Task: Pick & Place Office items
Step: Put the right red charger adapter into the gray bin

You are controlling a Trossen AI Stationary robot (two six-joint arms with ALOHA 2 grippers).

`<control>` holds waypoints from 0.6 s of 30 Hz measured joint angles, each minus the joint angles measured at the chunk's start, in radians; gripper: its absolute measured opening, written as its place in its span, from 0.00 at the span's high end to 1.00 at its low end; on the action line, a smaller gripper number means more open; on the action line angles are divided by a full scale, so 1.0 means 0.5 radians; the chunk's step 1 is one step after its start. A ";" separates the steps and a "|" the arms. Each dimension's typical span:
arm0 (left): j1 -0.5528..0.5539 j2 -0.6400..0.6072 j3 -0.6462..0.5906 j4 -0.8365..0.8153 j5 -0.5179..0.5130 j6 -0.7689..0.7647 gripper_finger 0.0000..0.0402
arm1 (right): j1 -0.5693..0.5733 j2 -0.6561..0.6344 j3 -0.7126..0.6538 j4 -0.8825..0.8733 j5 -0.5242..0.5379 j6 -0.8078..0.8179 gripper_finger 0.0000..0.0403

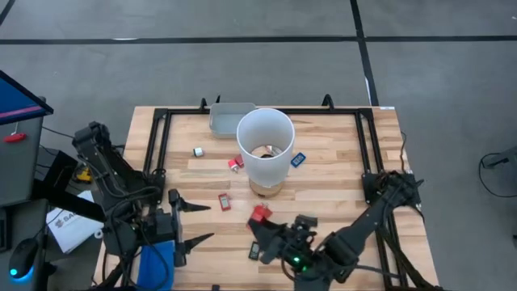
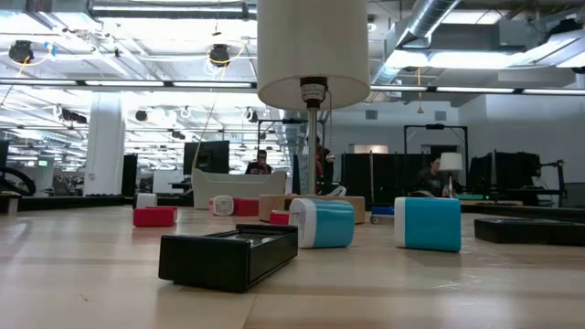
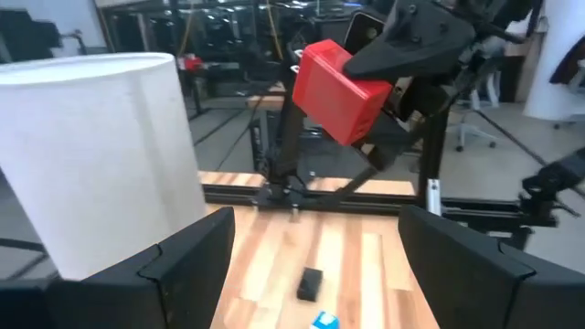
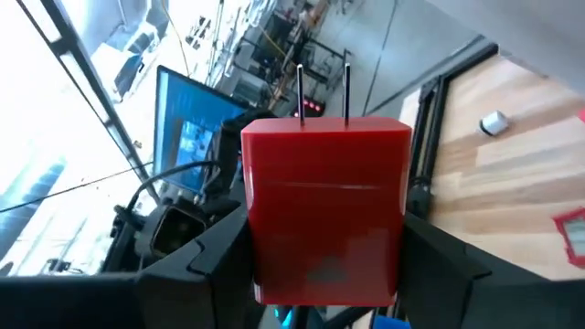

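Right end effector (image 1: 260, 218) pinching a red block (image 1: 259, 213) above the desk (image 1: 323, 153), left end effector (image 1: 190, 222) spread idle near the front-left; most office items still scattered around the white cylinder (image 1: 264, 145), so early-to-mid task.

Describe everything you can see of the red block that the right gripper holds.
The red block is a boxy, smooth, plastic-looking piece with two thin metal prongs on one end, like a plug adapter. The right gripper is shut on its sides and holds it above the table, near the white cylinder, touching nothing else.
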 joint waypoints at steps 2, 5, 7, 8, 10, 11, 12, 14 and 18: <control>-0.001 0.031 0.000 0.079 -0.013 0.048 0.24 | -0.025 0.007 0.005 0.060 -0.029 -0.109 0.49; -0.001 0.082 0.000 0.204 -0.020 0.072 0.24 | -0.059 0.004 0.008 0.132 -0.072 -0.252 0.49; -0.001 0.132 0.000 0.338 -0.033 0.153 0.24 | -0.080 0.005 0.008 0.193 -0.089 -0.377 0.49; -0.001 0.160 0.000 0.425 -0.053 0.214 0.24 | -0.090 0.005 0.008 0.220 -0.097 -0.426 0.49; -0.001 0.207 0.000 0.616 -0.084 0.356 0.24 | -0.108 0.004 0.008 0.249 -0.096 -0.484 0.49; -0.001 0.229 0.000 0.714 -0.104 0.437 0.24 | -0.117 0.004 0.008 0.249 -0.097 -0.500 0.49; 0.002 0.251 0.000 0.815 -0.126 0.522 0.24 | -0.125 0.004 0.008 0.248 -0.097 -0.512 0.49; 0.023 0.294 0.000 0.986 -0.141 0.705 0.24 | -0.141 0.004 0.008 0.241 -0.097 -0.531 0.49; 0.083 0.338 0.000 1.109 -0.141 0.854 0.24 | -0.164 0.004 0.008 0.229 -0.098 -0.572 0.49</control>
